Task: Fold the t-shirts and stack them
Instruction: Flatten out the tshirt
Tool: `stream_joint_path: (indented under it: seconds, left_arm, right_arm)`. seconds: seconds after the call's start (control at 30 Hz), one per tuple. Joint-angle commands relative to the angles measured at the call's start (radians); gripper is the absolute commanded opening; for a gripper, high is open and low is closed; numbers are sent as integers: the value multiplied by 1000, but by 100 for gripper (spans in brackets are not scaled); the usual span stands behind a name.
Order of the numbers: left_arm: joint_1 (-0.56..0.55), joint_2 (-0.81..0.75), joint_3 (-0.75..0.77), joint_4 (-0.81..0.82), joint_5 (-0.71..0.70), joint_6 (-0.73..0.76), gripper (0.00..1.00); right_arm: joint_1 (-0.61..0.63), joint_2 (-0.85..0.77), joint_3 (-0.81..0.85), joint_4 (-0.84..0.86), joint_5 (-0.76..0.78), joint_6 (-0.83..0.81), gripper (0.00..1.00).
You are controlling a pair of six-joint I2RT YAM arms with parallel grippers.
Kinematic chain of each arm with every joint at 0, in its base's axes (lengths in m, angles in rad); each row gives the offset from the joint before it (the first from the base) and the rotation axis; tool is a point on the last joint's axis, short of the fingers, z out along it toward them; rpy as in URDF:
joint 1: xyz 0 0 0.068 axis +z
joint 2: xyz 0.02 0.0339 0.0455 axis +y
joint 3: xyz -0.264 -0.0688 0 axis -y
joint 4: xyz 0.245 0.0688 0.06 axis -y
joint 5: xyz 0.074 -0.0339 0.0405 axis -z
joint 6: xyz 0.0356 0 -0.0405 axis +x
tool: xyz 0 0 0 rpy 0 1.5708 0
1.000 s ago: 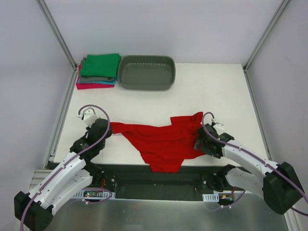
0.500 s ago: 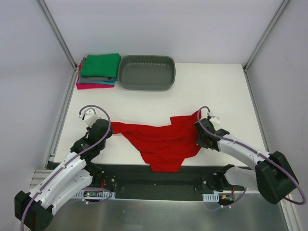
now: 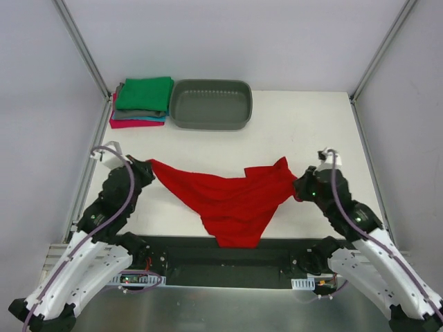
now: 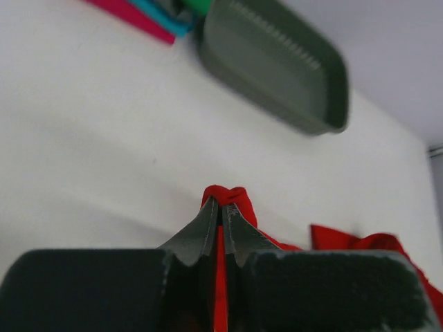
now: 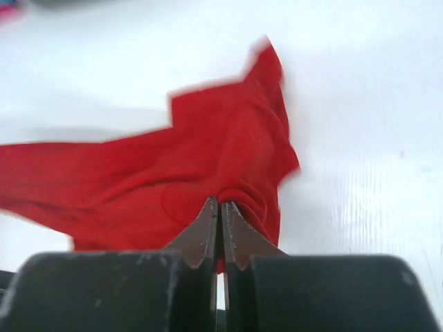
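Note:
A bright red t-shirt (image 3: 232, 197) hangs stretched between both arms near the table's front edge, its middle sagging over that edge. My left gripper (image 3: 148, 166) is shut on the shirt's left end, where red cloth (image 4: 228, 197) pokes out past the fingertips. On the right end, my right gripper (image 3: 299, 188) is shut on a bunched fold of red cloth (image 5: 235, 159). A stack of folded t-shirts (image 3: 142, 102) sits at the back left, green on top, with grey, teal and magenta below.
A grey oval plastic tub (image 3: 211, 104) stands beside the stack at the back, also seen as a tub (image 4: 277, 59) in the left wrist view. Metal frame posts rise at the table's left and right sides. White table lies behind the red shirt.
The right gripper closed on the shirt's right end and pulled up. The left arm rose and drew its end up. The shirt is now stretched wider.

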Motion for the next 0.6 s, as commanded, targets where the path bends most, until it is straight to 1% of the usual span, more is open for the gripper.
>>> stream_joint_path:
  seconds: [0.0, 0.07, 0.17, 0.23, 0.37, 0.47, 0.57]
  left_arm:
    - [7, -36, 213, 35, 1, 80, 0]
    - [7, -28, 325, 35, 18, 93, 0]
    - [7, -22, 454, 37, 19, 84, 0]
    - [7, -7, 543, 40, 7, 96, 0]
    - [7, 42, 707, 40, -7, 168, 0]
    - [7, 87, 810, 40, -2, 220, 0]
    - [7, 145, 890, 40, -19, 263, 0]
  right_arm:
    - [-4, -104, 237, -88, -9, -127, 1]
    - [-2, -104, 337, -91, -20, -160, 1]
    - [-3, -72, 518, -100, -29, -205, 1]
    - [-4, -34, 683, -117, -26, -231, 0]
    - [-4, 68, 936, -169, -29, -277, 1]
    - [-4, 140, 1065, -191, -35, -320, 1]
    - [-4, 213, 1135, -199, -25, -346, 1]
